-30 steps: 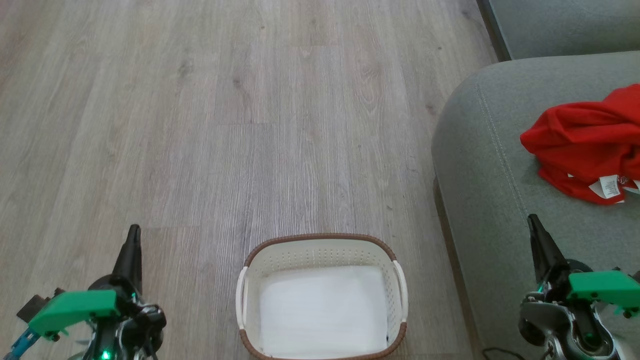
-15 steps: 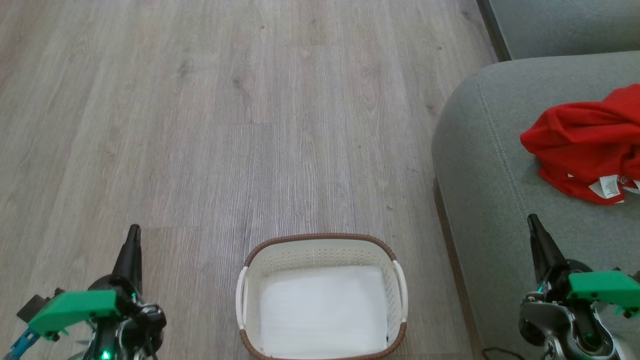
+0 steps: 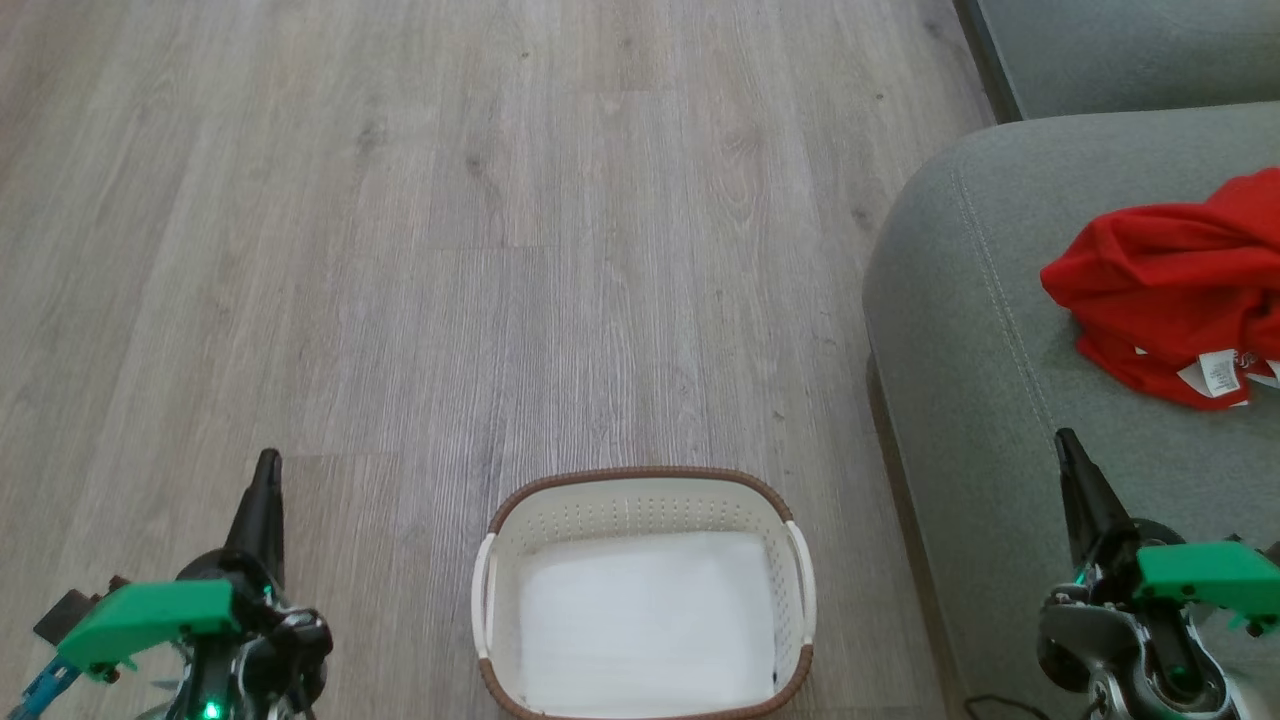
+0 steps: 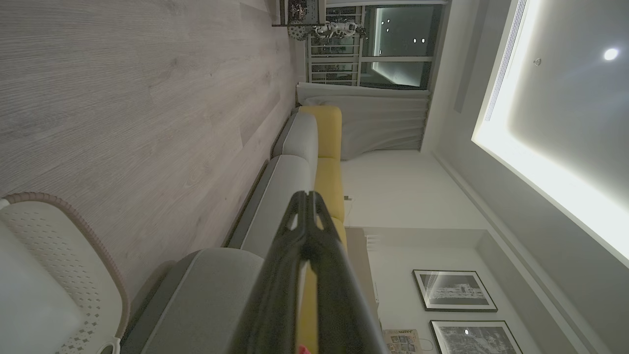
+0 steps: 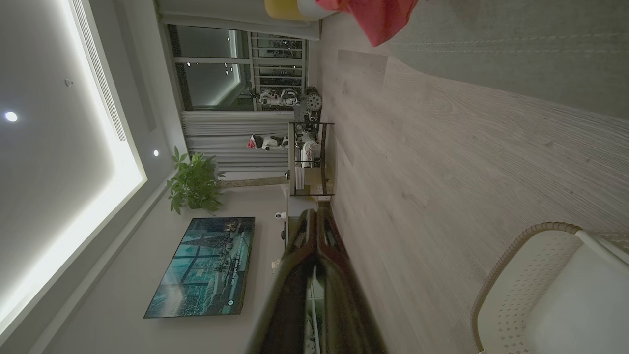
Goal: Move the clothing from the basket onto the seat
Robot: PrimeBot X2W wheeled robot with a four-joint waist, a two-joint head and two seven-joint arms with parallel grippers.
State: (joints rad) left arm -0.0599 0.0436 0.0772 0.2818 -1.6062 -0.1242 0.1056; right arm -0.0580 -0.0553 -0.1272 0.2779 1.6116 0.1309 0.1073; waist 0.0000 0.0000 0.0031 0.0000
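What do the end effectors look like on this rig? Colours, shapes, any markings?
Left end effector: two long black fingers tapering to a point, a green plastic block at the wrist, a small green light at the base and a blue fitting beside it. Right end effector: the same black fingers and green block, on a silver metal housing. The wrist views show slot cut-outs near the fingertips. No readable markings.

My left gripper (image 3: 267, 470) sits low on my left, fingers pressed together, pointing up; my right gripper (image 3: 1068, 450) mirrors it, likewise closed.
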